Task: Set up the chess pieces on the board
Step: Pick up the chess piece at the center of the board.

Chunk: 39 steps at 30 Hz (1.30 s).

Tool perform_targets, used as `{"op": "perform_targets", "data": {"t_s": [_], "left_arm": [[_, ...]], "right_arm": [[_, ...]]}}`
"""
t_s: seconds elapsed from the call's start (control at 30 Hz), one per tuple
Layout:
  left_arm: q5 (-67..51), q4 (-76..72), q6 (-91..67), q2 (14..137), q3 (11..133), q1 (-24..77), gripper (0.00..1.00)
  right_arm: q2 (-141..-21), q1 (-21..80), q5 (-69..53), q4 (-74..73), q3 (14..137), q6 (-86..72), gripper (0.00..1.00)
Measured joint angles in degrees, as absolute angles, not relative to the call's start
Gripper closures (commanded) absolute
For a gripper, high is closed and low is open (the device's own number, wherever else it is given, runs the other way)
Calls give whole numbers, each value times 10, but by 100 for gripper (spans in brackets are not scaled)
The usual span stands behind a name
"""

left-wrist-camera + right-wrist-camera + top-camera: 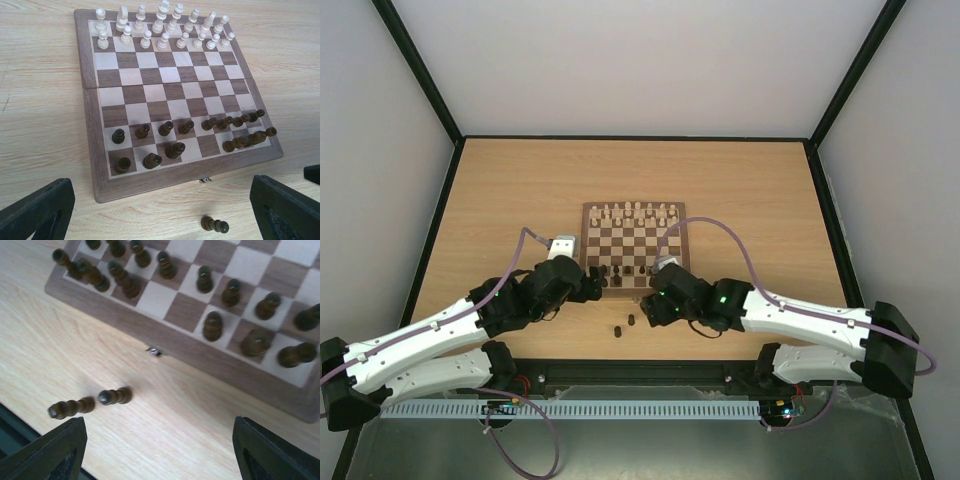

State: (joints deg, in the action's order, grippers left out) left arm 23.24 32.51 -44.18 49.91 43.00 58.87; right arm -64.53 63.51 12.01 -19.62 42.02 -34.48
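The board lies mid-table. Several dark brown chess pieces stand on its two near rows in the left wrist view, and some at the right end only look crowded and tilted from the camera's angle. Two dark pieces lie on the table in front of the board. They show in the right wrist view, and one shows in the left wrist view. My left gripper is open and empty over the board's near left corner. My right gripper is open and empty over the near right edge, right of the loose pieces.
Cream-white pieces fill the board's two far rows. A small metal latch sticks out of the board's near edge. A black frame borders the table. Purple cables arc over both arms.
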Motion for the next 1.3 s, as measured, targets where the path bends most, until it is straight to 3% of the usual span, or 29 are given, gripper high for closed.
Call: {"op": "perform_targets", "data": {"t_s": [0.2, 0.5, 0.8, 1.1, 1.3], "left_arm": [[234, 325, -444, 499, 429, 589, 1], [236, 326, -448, 498, 419, 589, 1], [236, 327, -450, 496, 419, 589, 1], [237, 327, -450, 492, 419, 589, 1], [237, 328, -451, 488, 419, 589, 1]], "right_arm": [[-715, 693, 116, -196, 452, -346, 37], [-838, 722, 125, -194, 488, -345, 49], [-888, 722, 135, -188, 513, -337, 57], [-922, 722, 147, -179, 532, -332, 76], [-930, 721, 148, -178, 539, -330, 83]]}}
